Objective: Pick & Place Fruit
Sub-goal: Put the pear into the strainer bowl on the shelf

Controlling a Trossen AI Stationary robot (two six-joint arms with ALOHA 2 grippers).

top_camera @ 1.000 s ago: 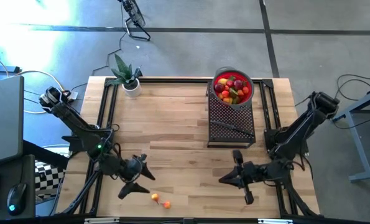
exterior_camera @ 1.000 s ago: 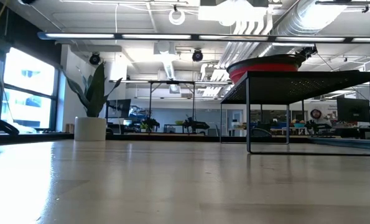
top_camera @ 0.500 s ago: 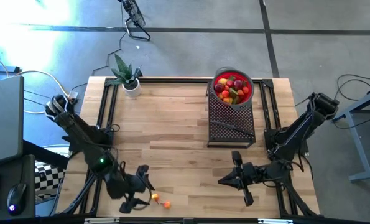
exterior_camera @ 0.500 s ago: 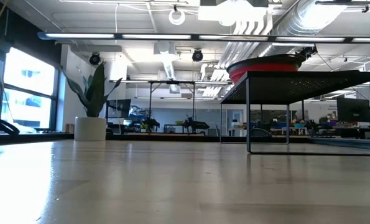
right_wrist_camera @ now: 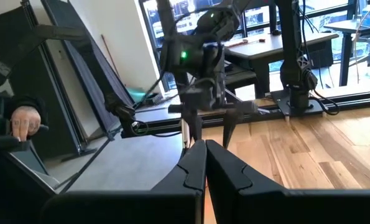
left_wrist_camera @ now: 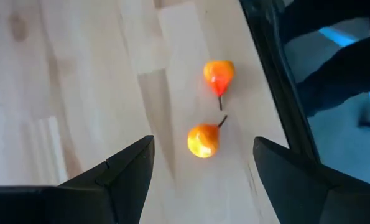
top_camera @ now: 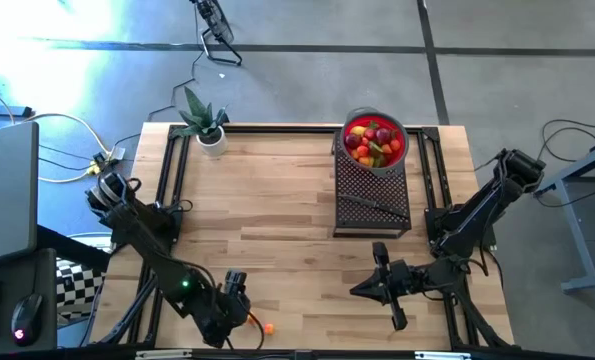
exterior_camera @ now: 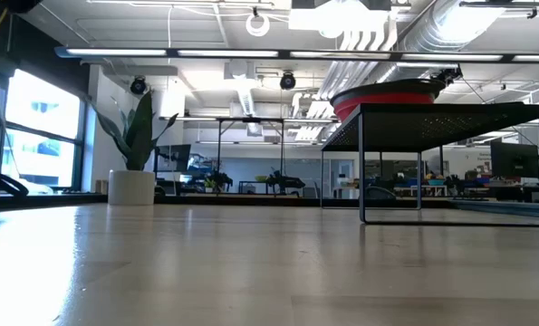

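Left gripper (left_wrist_camera: pixel 200 163) poised, jaws wide, directly over near pear (left_wrist_camera: pixel 203 140), stem pointing away toward second pear (left_wrist_camera: pixel 219 74) just beyond; right gripper (right_wrist_camera: pixel 204 163) shut, idle.

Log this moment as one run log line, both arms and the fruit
left gripper: open, above two loose fruits near front table edge | right gripper: shut, idle front right | red bowl: fruit-filled, on black rack

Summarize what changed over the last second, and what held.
The left gripper swung toward the table's near edge and now hangs open over the two loose fruits, touching neither. Nothing was gripped or released. The right gripper stayed shut and parked; the red bowl on its rack and the potted plant are unchanged.
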